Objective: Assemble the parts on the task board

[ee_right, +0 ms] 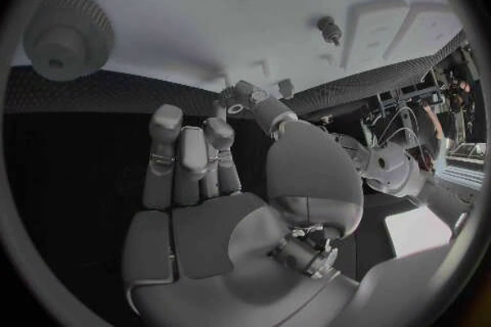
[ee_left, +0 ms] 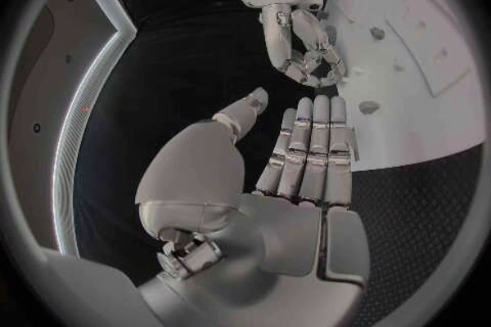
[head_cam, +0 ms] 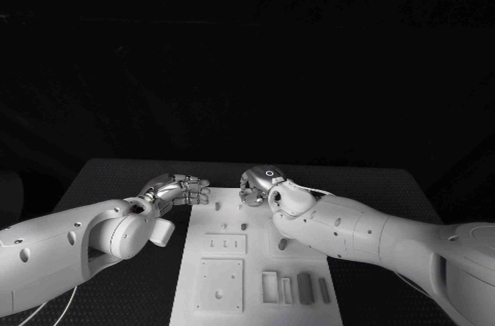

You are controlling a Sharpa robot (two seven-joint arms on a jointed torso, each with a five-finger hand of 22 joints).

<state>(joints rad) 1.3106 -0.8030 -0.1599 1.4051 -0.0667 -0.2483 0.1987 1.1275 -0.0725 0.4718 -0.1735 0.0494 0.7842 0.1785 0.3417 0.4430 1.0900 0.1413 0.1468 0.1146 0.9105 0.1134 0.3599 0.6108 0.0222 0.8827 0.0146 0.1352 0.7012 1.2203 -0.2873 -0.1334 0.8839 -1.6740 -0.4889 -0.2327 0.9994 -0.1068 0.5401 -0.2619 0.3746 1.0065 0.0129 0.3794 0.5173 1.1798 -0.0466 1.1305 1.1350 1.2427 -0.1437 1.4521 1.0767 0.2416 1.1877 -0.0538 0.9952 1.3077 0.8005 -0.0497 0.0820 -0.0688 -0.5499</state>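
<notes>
While both arms reach to the far end of the task board (head_cam: 255, 297), the inventory runs as follows.

Left robot hand (head_cam: 177, 190): at the board's far left corner; fingers straight and together, thumb apart, holding nothing in the left wrist view (ee_left: 297, 180).

Right robot hand (head_cam: 263, 183): over the board's far edge, near the left one. Fingers curl inward in the left wrist view (ee_left: 307, 57). Whether a part sits between the tips cannot be told; in the right wrist view (ee_right: 236, 172) the fingers bend with nothing clearly in them.

Task board: white plate on the black worktop (head_cam: 413, 190), with recessed slots and raised plates. Grey parts: rectangular blocks (head_cam: 305, 287) lie in the near slots; a gear (ee_right: 66, 34) and a small peg (ee_right: 330, 29) stand on the board in the right wrist view.

Step in hand, as judged: the right robot hand picks or seats a small part at the far edge. To do it well, it should come down squarely over the part and close gently, with the left robot hand kept off the board.

Hidden or unclear: the right fingertips' contact point, behind the knuckles in the head view; the board's near edge, cut off; small holes and pegs mid-board, too small to identify.
</notes>
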